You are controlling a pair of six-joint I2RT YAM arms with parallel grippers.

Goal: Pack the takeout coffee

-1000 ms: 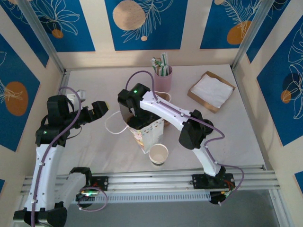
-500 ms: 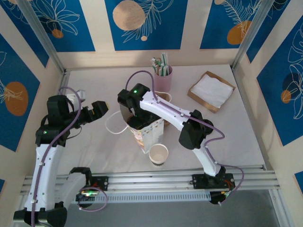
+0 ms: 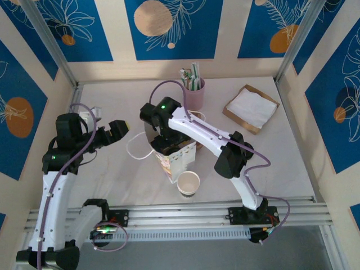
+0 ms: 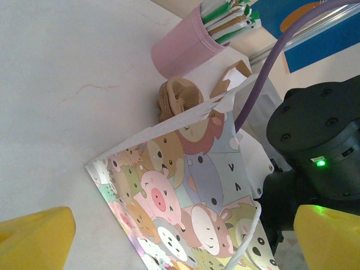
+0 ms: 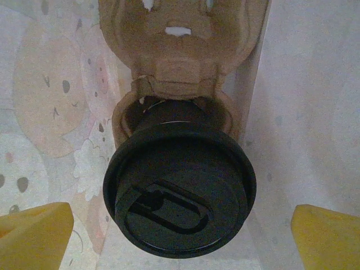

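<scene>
a: risk?
b: right gripper (image 5: 180, 239), spread wide and empty over the coffee (image 5: 179, 194), may snag the bag (image 4: 185, 185) rim on exit; bag tips, coffee spills. left gripper (image 4: 183, 239) wide, empty, beside bag.
a: coffee?
b: round black lid (image 5: 169, 211), cup body hidden; seated in carrier (image 5: 180, 50) hole inside bag.

A robotics lab cell is imitating a café: an aluminium rail (image 3: 185, 216) is anchoring the robot arm bases (image 3: 250, 216), printed blue panels (image 3: 169, 28) are enclosing the counter (image 3: 281, 152), and a straw cup (image 3: 195, 93) and napkin tray (image 3: 251, 108) are standing at the rear.
</scene>
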